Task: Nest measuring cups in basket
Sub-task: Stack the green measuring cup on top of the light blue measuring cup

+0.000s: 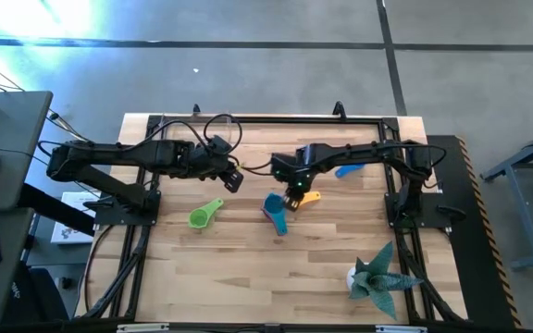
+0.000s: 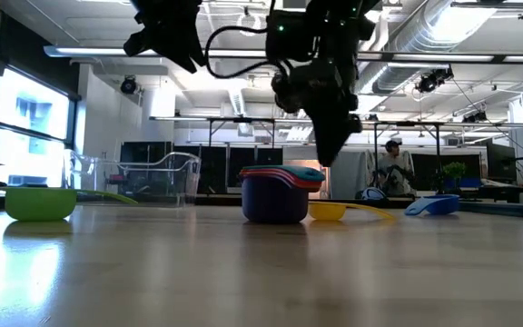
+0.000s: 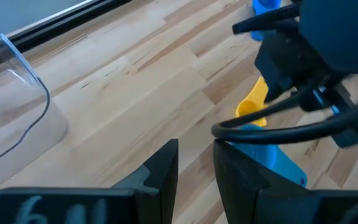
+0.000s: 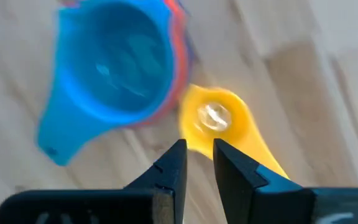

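High view, contents of the wooden table (image 1: 248, 277):

- Right gripper (image 1: 294, 192), near table centre, hangs just above the yellow cup (image 1: 309, 197); in the right wrist view its fingers (image 4: 169, 168) stand slightly apart over that cup (image 4: 211, 118), holding nothing.
- Left gripper (image 1: 233, 179), left of centre toward the far edge, raised off the table; its fingers (image 3: 163, 171) show a narrow gap with nothing between them.
- Stack of nested cups (image 1: 275, 211), blue on top, purple at the base in the low view (image 2: 275, 195), just left of the yellow cup and touching it in the right wrist view.
- Green cup (image 1: 204, 215), alone, left of the stack.
- Blue cup (image 1: 348, 170), alone, toward the far right.
- Basket (image 2: 143, 177), clear-walled, at the far left in the low view; no cups visible inside.
- Spiky teal potted plant, near right corner.
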`<state>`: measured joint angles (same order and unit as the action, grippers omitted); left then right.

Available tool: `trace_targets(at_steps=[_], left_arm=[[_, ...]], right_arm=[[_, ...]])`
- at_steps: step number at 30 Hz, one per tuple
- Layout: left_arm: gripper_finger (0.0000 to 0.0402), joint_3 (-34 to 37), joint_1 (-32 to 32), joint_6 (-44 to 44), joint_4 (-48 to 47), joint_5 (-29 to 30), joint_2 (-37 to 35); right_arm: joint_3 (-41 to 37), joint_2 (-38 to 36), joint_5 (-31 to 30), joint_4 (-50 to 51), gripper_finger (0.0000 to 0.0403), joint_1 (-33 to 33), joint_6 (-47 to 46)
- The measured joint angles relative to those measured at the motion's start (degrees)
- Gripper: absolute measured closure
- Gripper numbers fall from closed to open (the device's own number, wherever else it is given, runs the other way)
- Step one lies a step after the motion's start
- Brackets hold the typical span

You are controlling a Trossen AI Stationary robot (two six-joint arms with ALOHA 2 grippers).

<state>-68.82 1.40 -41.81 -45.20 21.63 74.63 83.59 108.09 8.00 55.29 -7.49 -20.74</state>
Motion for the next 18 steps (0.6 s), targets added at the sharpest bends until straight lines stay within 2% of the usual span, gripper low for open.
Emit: trace_targets(at_steps=[7,14,18], left_arm=[[0.0310,0.00,-1.28,3.66,0.08,0.07,0.00],[0.0310,0.00,-2.33,8.40,-0.09,0.03,-0.02],[0.0310,0.00,-2.37,10.93,-0.37,-0.47,-0.02]], right_arm=[[0.00,-0.02,-2.83,9.59,0.0332,-1.46,-4.79],[0.02,-2.81,-11.98,18.29,0.0332,-1.60,-10.55],[0.02,-5.67,-13.68,19.08,0.0332,-2.81,-12.24]])
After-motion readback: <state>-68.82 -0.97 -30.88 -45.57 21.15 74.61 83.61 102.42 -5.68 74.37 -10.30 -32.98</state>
